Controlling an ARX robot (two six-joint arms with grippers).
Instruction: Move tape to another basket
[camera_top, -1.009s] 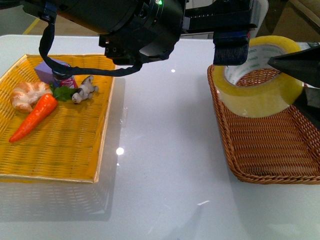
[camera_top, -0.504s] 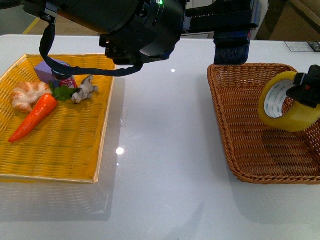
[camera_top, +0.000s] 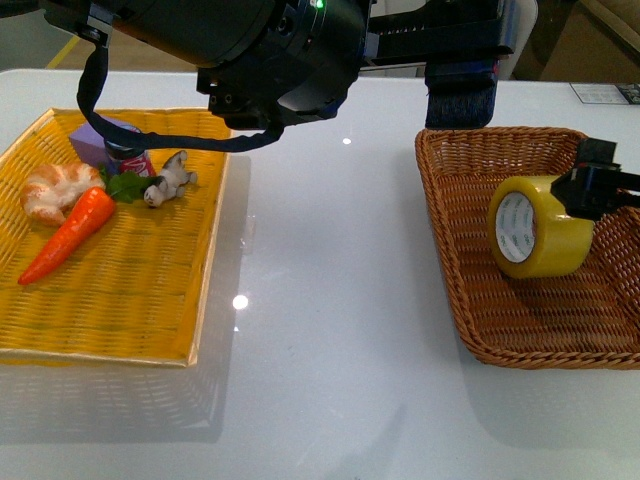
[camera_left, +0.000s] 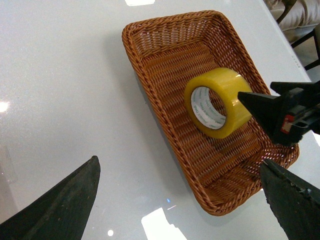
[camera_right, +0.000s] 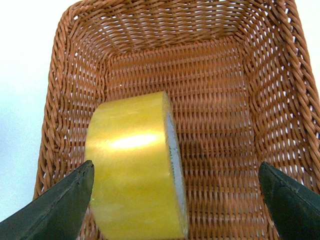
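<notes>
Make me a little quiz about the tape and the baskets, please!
1. True or false: the tape is in the yellow tray.
2. What orange vegetable lies in the yellow tray?
3. The right hand is: A) open, B) shut on the tape, C) out of sight.

Key
1. False. It stands on its edge in the brown basket.
2. The carrot.
3. A. Its fingers are spread wide, with the tape standing free between them.
</notes>
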